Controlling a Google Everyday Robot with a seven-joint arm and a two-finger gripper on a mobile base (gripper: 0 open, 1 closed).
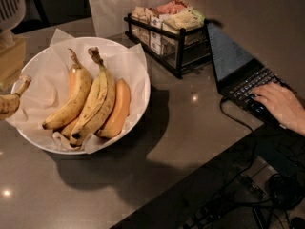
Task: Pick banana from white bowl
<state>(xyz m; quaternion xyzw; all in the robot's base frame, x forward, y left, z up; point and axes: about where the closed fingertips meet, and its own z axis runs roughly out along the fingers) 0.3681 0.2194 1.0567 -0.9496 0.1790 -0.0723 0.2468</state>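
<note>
The gripper is seen at the far-left edge of the camera view, but its state cannot be told. The long speckled yellow banana with the dark dried stem (pixel 101 99) is found in the wide shallow white bowl (pixel 144 73), on crinkled off-white paper (pixel 43 87), pressed between 1 spotted yellow banana (pixel 71 101) and 1 smooth orange-toned banana (pixel 117 111). Because these 3 touch, a neighbour could be pinched or dragged along, and the loose paper could be lifted with the fruit.

Dark grey-brown polished stone worktop (pixel 190 128), wide round white bowl (pixel 147 92) lined with crinkled paper at left, black wire rack (pixel 180 56) of packets behind, open black laptop (pixel 238 75) at right, gripper (pixel 8 56) at far-left edge beside the bowl
</note>
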